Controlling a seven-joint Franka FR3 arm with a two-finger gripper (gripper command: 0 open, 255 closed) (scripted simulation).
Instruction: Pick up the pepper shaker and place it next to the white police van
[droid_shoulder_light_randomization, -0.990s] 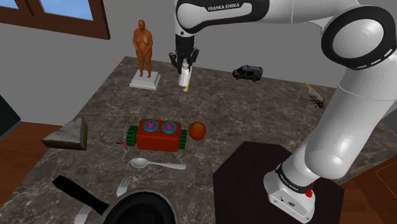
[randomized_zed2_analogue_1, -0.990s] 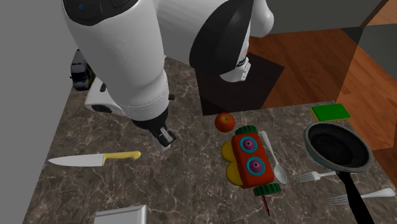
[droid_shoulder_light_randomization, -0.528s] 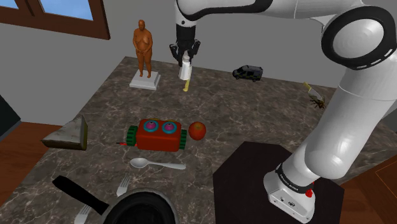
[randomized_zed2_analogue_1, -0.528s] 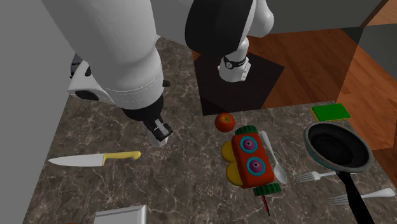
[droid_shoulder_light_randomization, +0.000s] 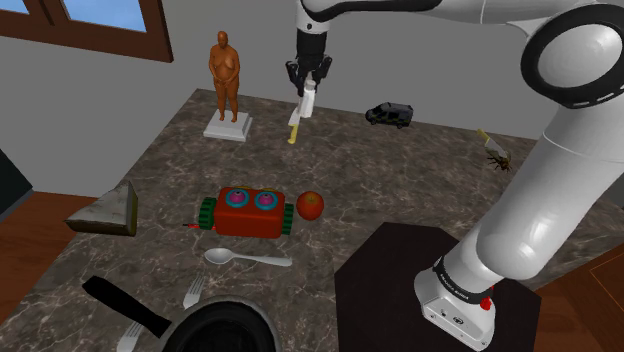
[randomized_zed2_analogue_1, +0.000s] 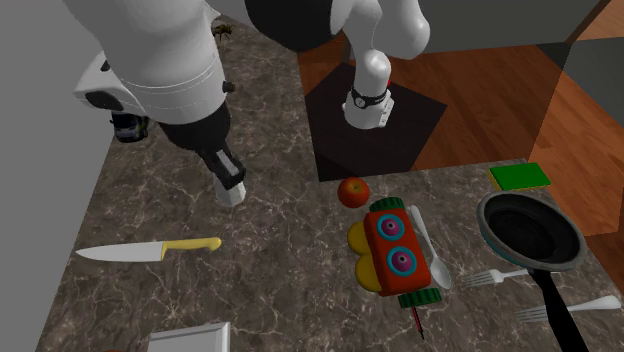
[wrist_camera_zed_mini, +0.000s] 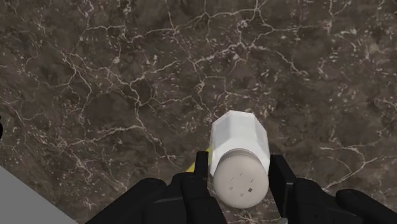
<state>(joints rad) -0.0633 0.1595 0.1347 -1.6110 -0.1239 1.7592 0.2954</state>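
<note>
Gripper (wrist_camera_zed_mini: 238, 177) is clasping the pepper shaker (wrist_camera_zed_mini: 240, 151), a white faceted body with a perforated cap facing the wrist camera. The black fingers (wrist_camera_zed_mini: 191, 191) are pressing on its two sides at a narrow spread, with nothing else between them. In the shoulder view the gripper (droid_shoulder_light_randomization: 308, 82) is hanging over the far part of the dark marble table (droid_shoulder_light_randomization: 400, 190). The shaker (droid_shoulder_light_randomization: 309, 103) is pointing down from it, long axis near upright and perhaps tipped a little. It seems to be hanging clear of the stone, though no view is showing the gap plainly.

Just under it, the yellow handle of a knife (droid_shoulder_light_randomization: 292, 130) is lying on the table.

The police van (droid_shoulder_light_randomization: 389, 114), drawn dark rather than white, is standing well apart toward the shoulder view's right, close to the grey wall at the table's far edge. In the second exterior view the van (randomized_zed2_analogue_1: 128, 127) is peeking out beneath the arm, toward the upper left of the gripper (randomized_zed2_analogue_1: 232, 186). By my judgement the carry is calling for a sideways run along that far edge, then a lowering onto bare stone just beside the van.
</note>
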